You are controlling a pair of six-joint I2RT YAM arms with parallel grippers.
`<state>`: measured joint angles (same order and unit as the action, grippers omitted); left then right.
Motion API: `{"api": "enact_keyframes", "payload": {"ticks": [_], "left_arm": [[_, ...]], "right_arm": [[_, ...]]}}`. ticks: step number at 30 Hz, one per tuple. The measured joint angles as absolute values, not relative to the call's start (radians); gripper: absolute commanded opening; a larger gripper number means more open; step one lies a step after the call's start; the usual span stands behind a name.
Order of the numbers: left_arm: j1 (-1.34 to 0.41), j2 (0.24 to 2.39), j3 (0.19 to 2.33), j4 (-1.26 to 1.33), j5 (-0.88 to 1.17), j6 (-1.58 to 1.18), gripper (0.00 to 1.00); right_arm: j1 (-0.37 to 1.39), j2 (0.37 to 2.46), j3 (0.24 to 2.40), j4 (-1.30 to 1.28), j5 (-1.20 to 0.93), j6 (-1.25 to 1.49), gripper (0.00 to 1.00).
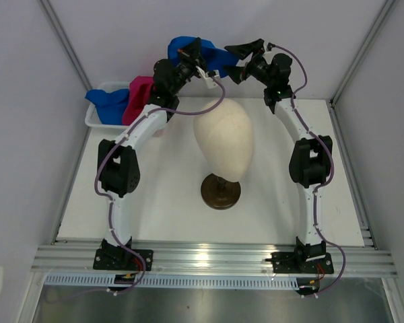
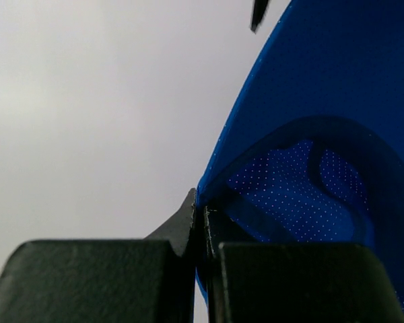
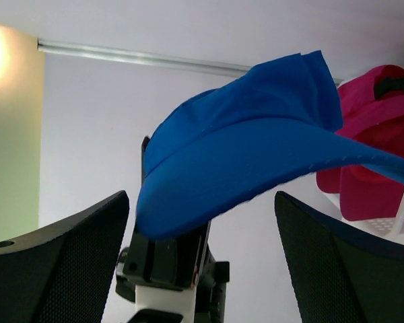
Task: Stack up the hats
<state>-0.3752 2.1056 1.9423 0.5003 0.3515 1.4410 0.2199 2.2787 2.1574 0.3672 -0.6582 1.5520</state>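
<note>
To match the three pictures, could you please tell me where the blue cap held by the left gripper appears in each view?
Top external: held blue cap at top centre.
Left wrist: held blue cap fills the right side.
Right wrist: held blue cap across the centre.
Shared landmark: the left gripper shut on it.

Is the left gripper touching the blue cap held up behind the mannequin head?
Touching. The left wrist view shows the left gripper shut, with the edge of the raised blue cap pinched between its fingers.
</note>
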Motion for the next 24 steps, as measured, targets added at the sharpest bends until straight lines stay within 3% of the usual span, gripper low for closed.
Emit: {"api": "enact_keyframes", "payload": {"ticks": [10, 13, 14, 16, 17, 18, 19, 21, 22, 24], "left_arm": [[-0.390, 2.112, 1.945, 0.500, 0.355, 1.440, 0.01], [-0.390, 2.112, 1.945, 0.500, 0.358, 1.440, 0.01], [-0.390, 2.112, 1.945, 0.500, 0.363, 1.440, 0.01], [-0.390, 2.114, 1.945, 0.499, 0.371, 1.440, 0.01], [-0.390, 2.114, 1.945, 0.499, 0.374, 1.440, 0.01], [-0.390, 2.114, 1.945, 0.499, 0.376, 1.440, 0.01], [-0.390, 2.114, 1.945, 0.500, 0.379, 1.438, 0.01], [-0.389, 2.116, 1.945, 0.506, 0.379, 1.417, 0.01], [-0.389, 2.118, 1.945, 0.511, 0.379, 1.405, 0.03], [-0.387, 2.122, 1.945, 0.530, 0.377, 1.360, 0.31]], "right_arm": [[0.239, 2.332, 2.246, 0.353, -0.509, 1.645, 0.73], [0.243, 2.365, 2.345, 0.313, -0.468, 1.649, 0.56], [0.244, 2.375, 2.374, 0.297, -0.456, 1.649, 0.41], [0.245, 2.386, 2.413, 0.275, -0.440, 1.644, 0.28], [0.245, 2.386, 2.419, 0.269, -0.434, 1.642, 0.12], [0.245, 2.386, 2.419, 0.267, -0.432, 1.642, 0.05], [0.245, 2.387, 2.419, 0.266, -0.430, 1.642, 0.00], [0.245, 2.395, 2.419, 0.268, -0.434, 1.649, 0.00], [0.245, 2.397, 2.419, 0.268, -0.435, 1.649, 0.00], [0.240, 2.405, 2.420, 0.268, -0.439, 1.644, 0.00]]}}
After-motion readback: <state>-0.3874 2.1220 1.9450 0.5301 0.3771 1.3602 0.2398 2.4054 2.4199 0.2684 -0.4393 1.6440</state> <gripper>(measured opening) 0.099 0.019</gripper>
